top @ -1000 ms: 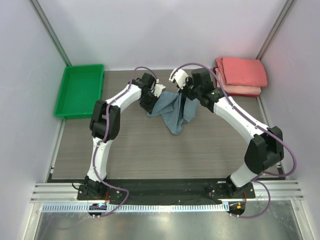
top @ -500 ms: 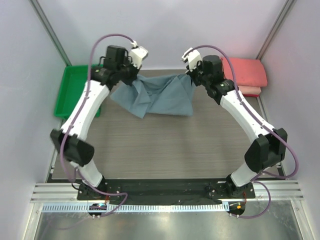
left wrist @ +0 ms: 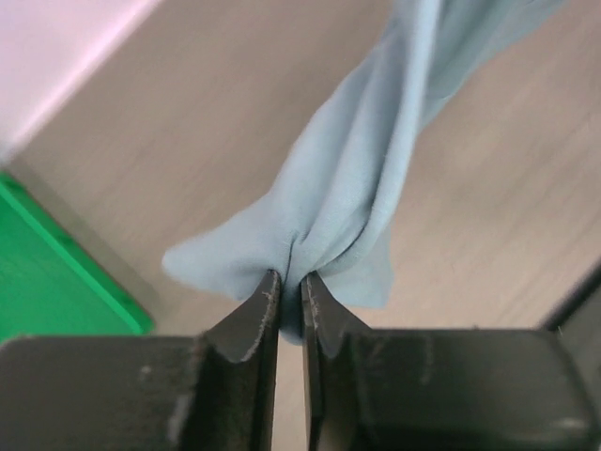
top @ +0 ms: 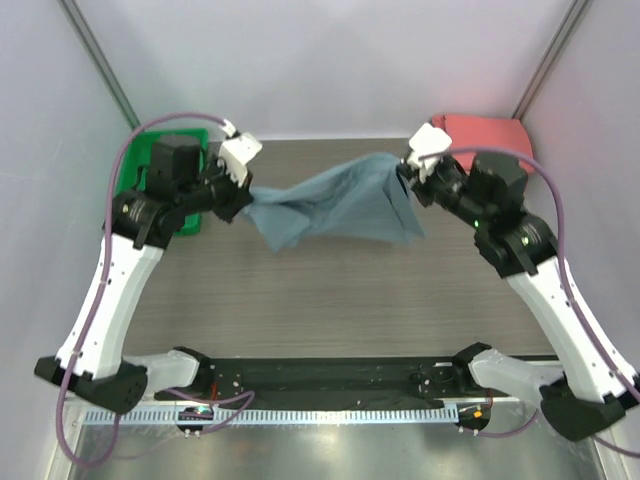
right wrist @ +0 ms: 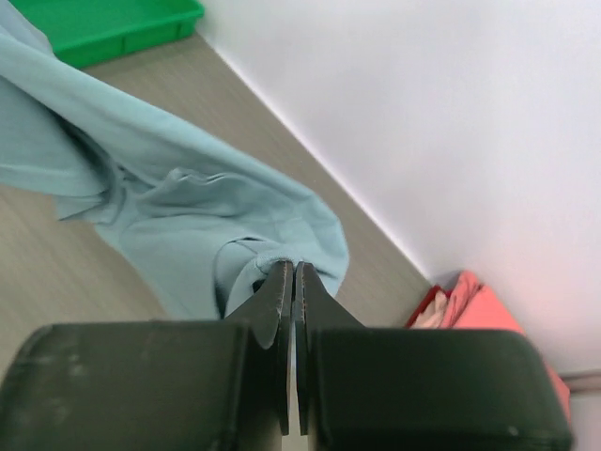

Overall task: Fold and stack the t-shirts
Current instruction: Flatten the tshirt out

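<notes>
- On the far half of the grey wood-grain table (top: 330,300), toward 12 o'clock in the top view, one dusty blue-grey cloth t-shirt (top: 335,205) hangs stretched between the two arms, lifted at both ends. Its middle sags in loose folds, and whether the lowest fold touches the table cannot be told.
- Count of shirts: one blue-grey shirt in the air, and one pile of coral-red folded cloth t-shirts (top: 490,135) in the far right corner at about 1 o'clock. The right arm partly hides the pile. The right wrist view shows a paler pink layer under the coral one, but the number of shirts in the pile cannot be told.
- Count of other items: one green plastic tray (top: 192,222), at about 10 o'clock against the left wall, largely covered by the left arm.
- Left arm: reaches up and out to the left, with the wrist turned inward toward 3 o'clock. The left gripper (top: 243,197) has its jaws nearly together, pinching a gathered bunch of the shirt's left end.
- Right arm: raised on the right, with the wrist pointing toward 9 o'clock. The right gripper (top: 405,180) has its jaws pressed close on the edge of the shirt's right end.
- The two grippers stand well apart, with the cloth spanning the gap between them.
</notes>
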You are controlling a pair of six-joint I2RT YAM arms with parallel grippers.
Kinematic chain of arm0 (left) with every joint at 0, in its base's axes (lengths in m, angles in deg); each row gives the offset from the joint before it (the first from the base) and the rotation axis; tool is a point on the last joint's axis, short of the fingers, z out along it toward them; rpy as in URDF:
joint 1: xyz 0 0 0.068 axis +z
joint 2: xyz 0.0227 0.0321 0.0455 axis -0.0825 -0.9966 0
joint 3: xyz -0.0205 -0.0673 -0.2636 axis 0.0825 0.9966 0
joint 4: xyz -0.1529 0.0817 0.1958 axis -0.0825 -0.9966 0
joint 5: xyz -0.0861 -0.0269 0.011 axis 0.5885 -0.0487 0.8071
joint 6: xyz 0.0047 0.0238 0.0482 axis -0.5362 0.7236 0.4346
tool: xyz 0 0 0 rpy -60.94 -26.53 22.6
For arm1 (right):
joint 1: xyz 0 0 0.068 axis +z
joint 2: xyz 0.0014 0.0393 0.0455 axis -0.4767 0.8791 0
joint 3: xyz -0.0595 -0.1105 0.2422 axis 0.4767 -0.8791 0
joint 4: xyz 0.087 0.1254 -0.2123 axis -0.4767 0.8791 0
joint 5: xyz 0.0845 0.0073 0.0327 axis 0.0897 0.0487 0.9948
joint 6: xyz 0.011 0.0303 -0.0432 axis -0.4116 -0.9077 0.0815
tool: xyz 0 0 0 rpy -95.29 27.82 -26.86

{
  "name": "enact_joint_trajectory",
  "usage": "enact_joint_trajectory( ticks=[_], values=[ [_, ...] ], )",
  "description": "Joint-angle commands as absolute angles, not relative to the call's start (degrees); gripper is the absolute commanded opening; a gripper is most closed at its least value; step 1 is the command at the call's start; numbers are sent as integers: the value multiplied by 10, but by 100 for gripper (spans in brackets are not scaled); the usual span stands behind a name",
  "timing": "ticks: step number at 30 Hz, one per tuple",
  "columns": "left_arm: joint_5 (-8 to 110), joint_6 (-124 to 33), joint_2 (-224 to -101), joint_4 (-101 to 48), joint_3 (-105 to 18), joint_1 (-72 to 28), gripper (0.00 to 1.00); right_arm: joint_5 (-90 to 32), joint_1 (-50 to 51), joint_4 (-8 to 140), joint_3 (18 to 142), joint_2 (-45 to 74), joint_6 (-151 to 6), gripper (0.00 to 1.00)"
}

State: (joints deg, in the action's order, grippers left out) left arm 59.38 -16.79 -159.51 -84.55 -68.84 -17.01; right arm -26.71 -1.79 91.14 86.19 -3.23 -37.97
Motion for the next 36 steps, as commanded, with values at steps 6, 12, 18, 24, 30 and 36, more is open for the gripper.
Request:
enact_joint_trajectory(
  ticks=[6, 12, 18, 24, 30, 36],
  values=[
    [577, -150, -1594, -841, -493, -171, 16, -344, -23, 889, 673, -36, -338, 1],
    [409, -178, -1766, -789, -579, -127, 44, -359, -60, 828, 781, 72, -399, 1],
    [524, -185, -1748, -823, -612, -159, 56, -339, -61, 830, 764, 75, -398, 1],
    [570, -170, -1794, -853, -560, -266, 57, -336, -61, 816, 720, 81, -399, 1],
    [603, -206, -1873, -795, -543, -291, 57, -342, -85, 812, 715, 125, -411, 1],
    [593, -214, -1940, -788, -569, -302, 57, -354, -157, 784, 746, 188, -465, 28]
  ],
)
